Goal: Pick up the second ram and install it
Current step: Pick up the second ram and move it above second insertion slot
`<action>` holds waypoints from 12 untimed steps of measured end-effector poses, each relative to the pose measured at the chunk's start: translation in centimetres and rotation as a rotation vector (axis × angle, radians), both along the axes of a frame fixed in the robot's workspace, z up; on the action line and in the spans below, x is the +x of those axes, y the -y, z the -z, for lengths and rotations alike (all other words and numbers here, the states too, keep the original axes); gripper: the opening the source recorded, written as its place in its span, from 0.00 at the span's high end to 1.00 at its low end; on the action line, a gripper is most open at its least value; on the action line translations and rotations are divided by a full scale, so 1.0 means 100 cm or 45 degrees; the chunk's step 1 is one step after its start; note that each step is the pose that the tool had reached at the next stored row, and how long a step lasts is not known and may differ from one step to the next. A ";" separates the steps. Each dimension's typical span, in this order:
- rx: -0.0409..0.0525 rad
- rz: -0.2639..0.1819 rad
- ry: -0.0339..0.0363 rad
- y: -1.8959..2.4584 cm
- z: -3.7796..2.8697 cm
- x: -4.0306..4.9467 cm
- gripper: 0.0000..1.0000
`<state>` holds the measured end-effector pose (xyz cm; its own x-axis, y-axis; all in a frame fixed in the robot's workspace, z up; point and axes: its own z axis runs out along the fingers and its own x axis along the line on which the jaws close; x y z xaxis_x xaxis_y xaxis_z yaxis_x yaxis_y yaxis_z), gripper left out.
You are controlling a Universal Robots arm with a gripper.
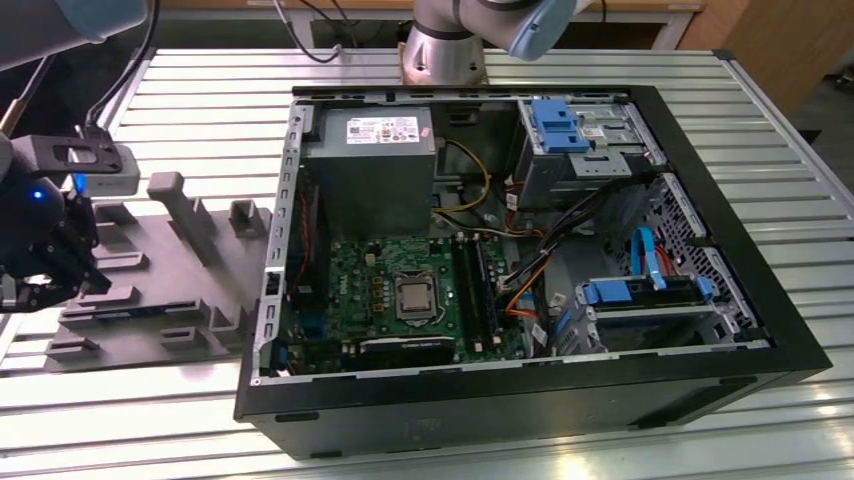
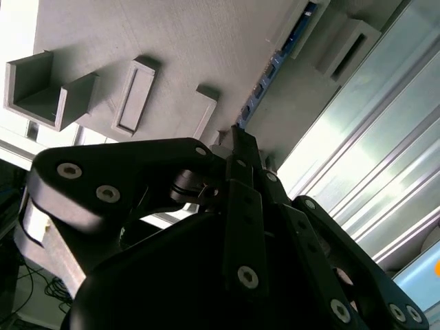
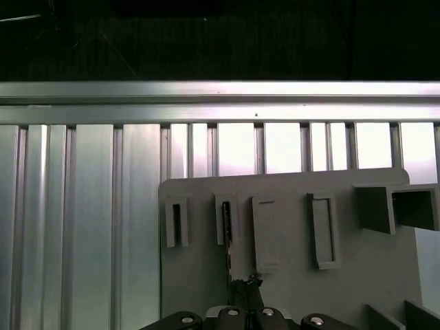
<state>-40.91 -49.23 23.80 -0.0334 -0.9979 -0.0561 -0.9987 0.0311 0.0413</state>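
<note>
My gripper hung over the end of the grey block that sits toward the exterior view's left, on the ribbed metal tabletop. In the second wrist view its black fingers were drawn together to one narrow tip, and the ram stick ran straight into that tip. They looked clamped on the stick's near end. The ram stick stood on its long edge in one of the block's narrow slots, a thin dark line with small blue-tinted chips along it. In the first wrist view the ram stick lay in the second slot of a row of four on the grey block, with my gripper right at its near end.

The open computer case lay well apart, toward the exterior view's right, with its green board facing up. The long black slots ran beside the board's square socket.
</note>
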 end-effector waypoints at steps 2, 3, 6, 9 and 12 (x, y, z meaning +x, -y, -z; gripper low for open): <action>0.000 0.000 -0.0001 0.0003 0.0011 0.0000 0.89; 0.000 0.000 -0.0002 0.0004 0.0016 0.0000 0.89; 0.000 0.000 -0.0001 0.0004 0.0035 0.0001 0.89; 0.000 0.000 -0.0002 0.0005 0.0048 0.0005 0.89; 0.000 0.000 0.0000 0.0011 0.0059 0.0008 0.89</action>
